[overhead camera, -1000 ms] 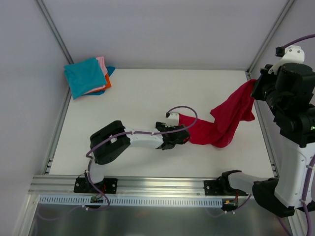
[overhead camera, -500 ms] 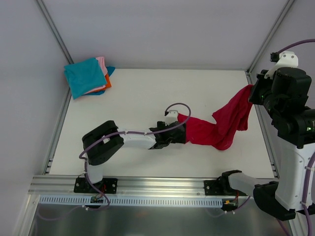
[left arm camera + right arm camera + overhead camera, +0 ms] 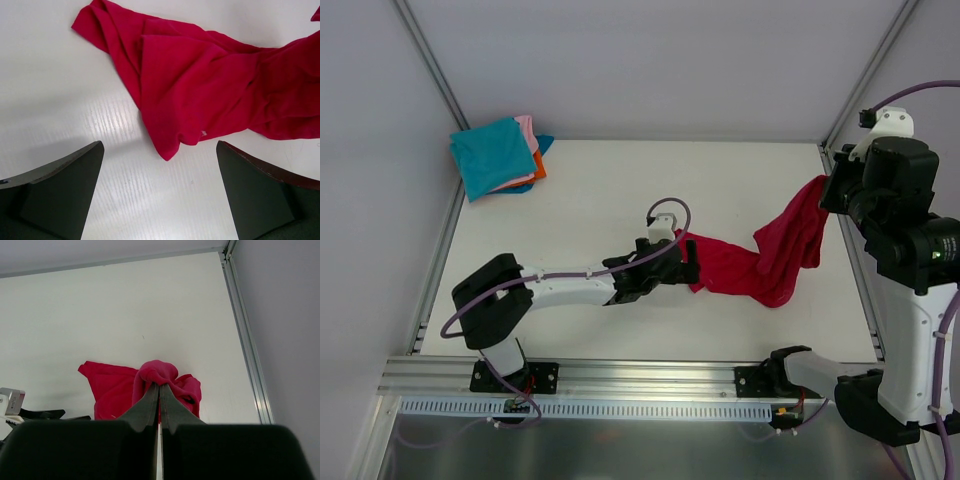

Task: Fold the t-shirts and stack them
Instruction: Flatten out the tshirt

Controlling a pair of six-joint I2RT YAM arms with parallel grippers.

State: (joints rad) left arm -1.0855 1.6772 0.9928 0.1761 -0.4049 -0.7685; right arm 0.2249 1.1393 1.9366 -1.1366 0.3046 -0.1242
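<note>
my left arm drew back to the left, my left gripper (image 3: 686,262) now slightly farther from the red t-shirt (image 3: 760,262), my right gripper (image 3: 828,188) moved slightly left

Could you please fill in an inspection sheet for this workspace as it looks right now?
Surface: white table, bare between the shirts.
Job's things: red t-shirt, crumpled, one end lifted at the table's right edge, the rest trailing on the surface; folded stack of t-shirts, teal on top, in the far left corner.
Clutter: nothing seen.
Grippers: left gripper open, low over the red shirt's near corner, not touching it; right gripper shut on a bunch of the red shirt.
Cables: purple cable running along the left arm, looped above its wrist; another at the right arm's wrist.
Surroundings: grey walls, aluminium frame rails along the table's edges.
</note>
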